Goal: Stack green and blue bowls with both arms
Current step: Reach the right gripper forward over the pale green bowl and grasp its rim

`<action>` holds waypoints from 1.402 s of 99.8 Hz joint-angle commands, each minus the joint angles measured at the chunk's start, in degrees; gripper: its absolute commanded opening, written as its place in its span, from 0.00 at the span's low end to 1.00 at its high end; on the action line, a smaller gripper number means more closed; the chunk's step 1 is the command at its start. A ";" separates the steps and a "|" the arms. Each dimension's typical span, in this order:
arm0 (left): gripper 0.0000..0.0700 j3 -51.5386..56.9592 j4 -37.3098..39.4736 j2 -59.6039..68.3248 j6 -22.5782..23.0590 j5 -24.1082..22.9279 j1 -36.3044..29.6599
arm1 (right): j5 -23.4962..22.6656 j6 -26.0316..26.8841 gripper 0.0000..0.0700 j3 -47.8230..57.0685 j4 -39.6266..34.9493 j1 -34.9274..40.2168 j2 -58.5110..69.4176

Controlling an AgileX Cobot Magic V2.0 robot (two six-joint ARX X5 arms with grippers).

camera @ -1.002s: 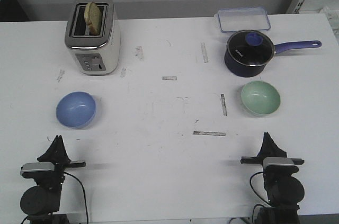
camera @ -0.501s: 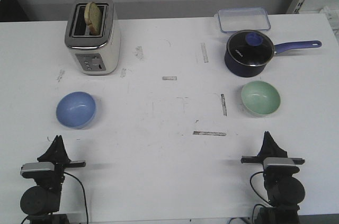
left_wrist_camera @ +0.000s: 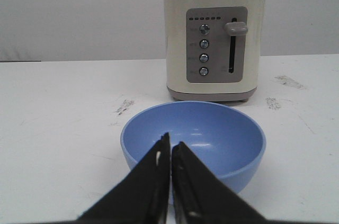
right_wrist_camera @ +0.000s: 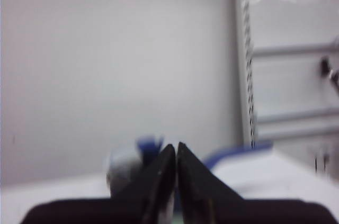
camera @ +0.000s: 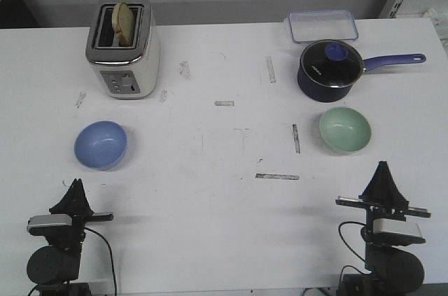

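The blue bowl (camera: 101, 144) sits before the toaster (camera: 123, 47); the green bowl (camera: 344, 129) just beside the saucepan (camera: 330, 66). Left gripper (left_wrist_camera: 170, 147) and right gripper (right_wrist_camera: 176, 152) are closed, empty.

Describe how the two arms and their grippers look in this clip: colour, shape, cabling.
Both arms are black. Each ends in a slim, pointed gripper: left gripper, right gripper. A silver-grey camera block sits behind each tip. Thin black cables loop from the round black bases. No markings are legible.
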 commanded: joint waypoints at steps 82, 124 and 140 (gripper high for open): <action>0.00 -1.22 -1.22 -0.11 -0.11 -0.07 0.00 | -7.72 -14.49 0.63 61.64 -51.71 -7.74 67.14; 0.00 -1.22 -1.20 -0.11 -0.11 -0.07 0.00 | -13.77 -15.96 0.70 61.61 -53.86 -16.55 85.74; 0.00 -1.22 -1.20 -0.11 -0.11 -0.07 0.00 | -14.27 -15.93 0.67 61.59 -53.37 -16.57 89.66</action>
